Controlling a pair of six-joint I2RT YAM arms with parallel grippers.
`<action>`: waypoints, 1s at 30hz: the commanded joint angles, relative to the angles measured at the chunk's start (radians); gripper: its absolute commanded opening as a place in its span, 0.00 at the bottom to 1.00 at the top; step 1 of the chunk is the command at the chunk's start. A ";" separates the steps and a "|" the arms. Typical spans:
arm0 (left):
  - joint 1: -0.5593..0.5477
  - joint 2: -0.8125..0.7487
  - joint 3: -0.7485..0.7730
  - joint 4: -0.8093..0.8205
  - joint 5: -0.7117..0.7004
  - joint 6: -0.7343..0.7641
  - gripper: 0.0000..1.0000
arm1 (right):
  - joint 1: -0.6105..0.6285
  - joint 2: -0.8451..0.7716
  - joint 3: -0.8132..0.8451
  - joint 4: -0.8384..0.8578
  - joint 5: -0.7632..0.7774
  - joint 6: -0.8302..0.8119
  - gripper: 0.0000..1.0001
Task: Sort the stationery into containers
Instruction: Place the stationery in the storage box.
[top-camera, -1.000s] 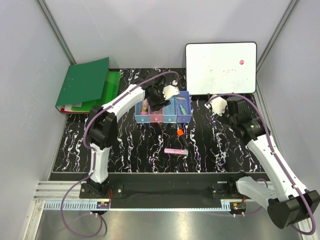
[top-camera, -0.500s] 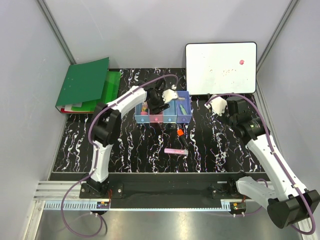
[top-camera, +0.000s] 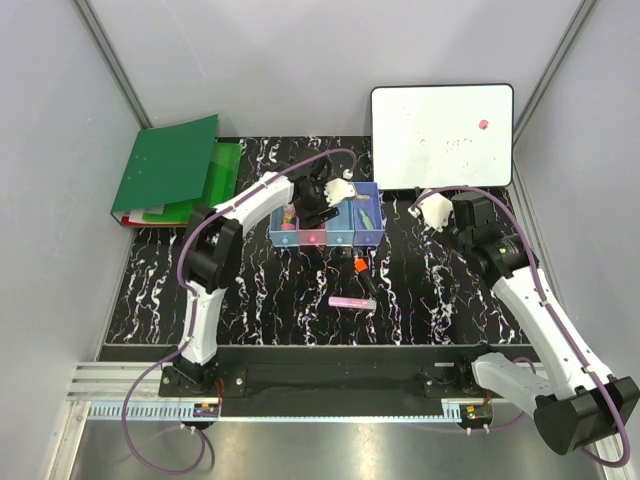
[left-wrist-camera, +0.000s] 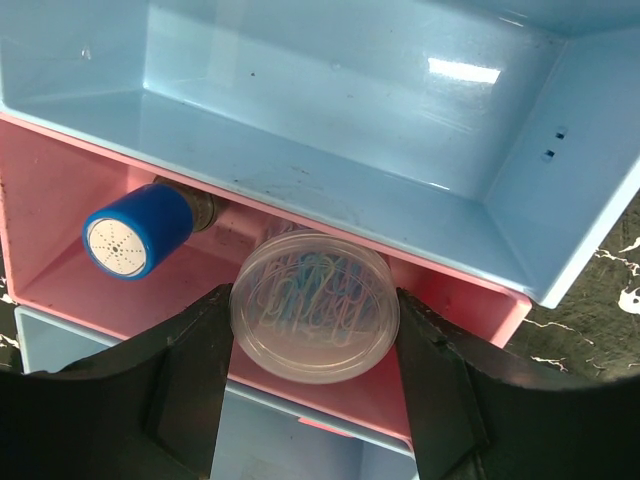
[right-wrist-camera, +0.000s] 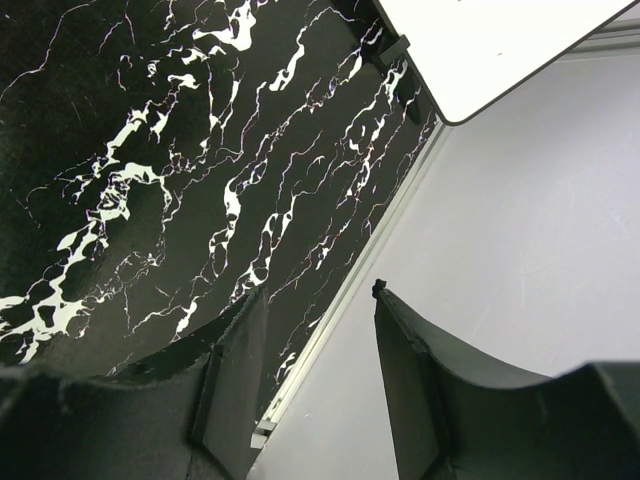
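Observation:
A small round clear piece (left-wrist-camera: 314, 305) full of paper clips sits between the fingers of my left gripper (left-wrist-camera: 314, 312), which is starting to open just above the pink container (left-wrist-camera: 60, 200). A blue-capped item (left-wrist-camera: 135, 235) lies in that pink container. Light blue containers (left-wrist-camera: 350, 90) flank it. From above, my left gripper (top-camera: 322, 200) hovers over the row of containers (top-camera: 313, 238). A green pen (top-camera: 366, 215) lies in the violet-blue container (top-camera: 372, 236). An orange-capped stick (top-camera: 360, 266) and a pink marker (top-camera: 351, 301) lie on the table. My right gripper (right-wrist-camera: 318, 300) is open and empty, off to the right.
A whiteboard (top-camera: 442, 135) leans at the back right, close to my right gripper (top-camera: 432, 210). Green binders (top-camera: 170, 165) lie at the back left. The black marbled table (top-camera: 260, 300) ends at grey walls on both sides.
My left gripper has moved slightly down over the containers, still carrying the round clear piece. The right arm has barely moved.

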 joint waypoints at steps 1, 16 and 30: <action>0.005 -0.021 0.046 0.038 -0.002 -0.015 0.63 | -0.006 0.000 0.040 0.001 -0.005 0.015 0.54; 0.003 -0.015 0.083 0.049 -0.025 -0.009 0.71 | -0.006 -0.012 0.037 -0.002 -0.006 0.018 0.54; -0.024 -0.328 -0.035 0.044 0.014 0.019 0.73 | -0.008 -0.008 0.062 -0.042 -0.043 0.053 0.54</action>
